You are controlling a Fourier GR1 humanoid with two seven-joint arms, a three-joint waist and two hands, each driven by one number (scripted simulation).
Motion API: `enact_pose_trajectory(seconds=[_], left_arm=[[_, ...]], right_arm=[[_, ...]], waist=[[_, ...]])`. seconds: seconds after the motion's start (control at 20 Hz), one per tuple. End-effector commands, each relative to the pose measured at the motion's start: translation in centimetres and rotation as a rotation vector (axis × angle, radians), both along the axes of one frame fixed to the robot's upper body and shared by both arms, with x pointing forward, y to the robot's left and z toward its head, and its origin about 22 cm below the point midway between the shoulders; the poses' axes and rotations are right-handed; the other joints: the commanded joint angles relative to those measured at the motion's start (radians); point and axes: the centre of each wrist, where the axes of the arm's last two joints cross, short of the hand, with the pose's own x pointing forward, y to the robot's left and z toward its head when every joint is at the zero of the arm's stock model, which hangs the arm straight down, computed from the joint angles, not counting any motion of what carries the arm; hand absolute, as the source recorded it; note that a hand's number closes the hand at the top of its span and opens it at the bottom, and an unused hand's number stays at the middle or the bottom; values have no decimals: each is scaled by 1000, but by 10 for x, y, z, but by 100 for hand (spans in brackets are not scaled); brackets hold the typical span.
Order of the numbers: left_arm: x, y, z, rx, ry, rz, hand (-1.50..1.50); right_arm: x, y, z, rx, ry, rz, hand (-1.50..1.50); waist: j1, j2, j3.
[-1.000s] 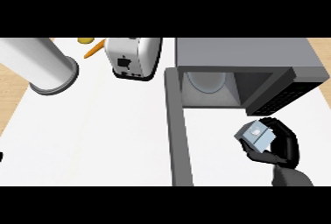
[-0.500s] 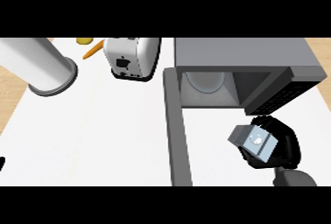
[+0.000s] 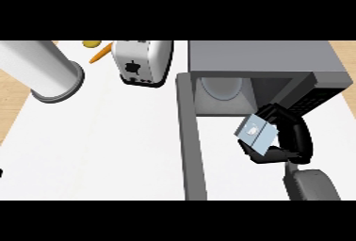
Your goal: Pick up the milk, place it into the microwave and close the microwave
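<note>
The surface (image 3: pixel 104 141) looked smooth, matt white, with pale wood showing at its left edge. The microwave (image 3: pixel 264 59) had a dull grey metal look. The toaster (image 3: pixel 142 61) appeared as glossy white plastic. The robot hand (image 3: pixel 295 139) was matt black; the milk (image 3: pixel 256 132) carton looked papery.

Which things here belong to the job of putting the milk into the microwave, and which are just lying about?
Belonging to the job:
milk carton, held in the right robot hand
microwave, open
microwave door, swung out

Just lying about:
toaster
white cylinder
orange and yellow items behind the toaster
</note>
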Motion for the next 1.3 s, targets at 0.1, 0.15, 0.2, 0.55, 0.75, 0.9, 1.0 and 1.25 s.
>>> enact_pose_trajectory(seconds=[0.1, 0.15, 0.2, 0.55, 0.75, 0.9, 1.0, 1.25], left_arm=[[-3, 7, 2, 0, -7, 2, -150], [0, 30, 4, 5, 1, 12, -150], [2, 7, -2, 1, 14, 16, -150], [10, 19, 8, 13, 18, 10, -150], [16, 14, 6, -1, 2, -43, -150], [15, 14, 3, -7, -7, -54, -150], [17, 14, -1, -7, -3, -51, -150], [25, 13, 0, -4, -28, -94, -150]], right_arm=[[41, 31, 28, -73, 52, -47, 150], [45, 35, 30, -72, 36, -42, 150], [67, 39, 28, -85, 63, -47, 150], [107, 53, 41, -89, 88, -42, 150], [114, 50, 35, -145, 70, -59, 150], [119, 39, 41, -151, 58, -85, 150], [120, 44, 43, -164, 40, -92, 150], [120, 27, 37, -208, -21, -162, 150]], waist=[[7, 2, 0], [6, 2, 0], [13, 5, 1], [25, 10, 1], [47, 18, 2], [63, 21, 1], [67, 20, 1], [100, 32, 0]])
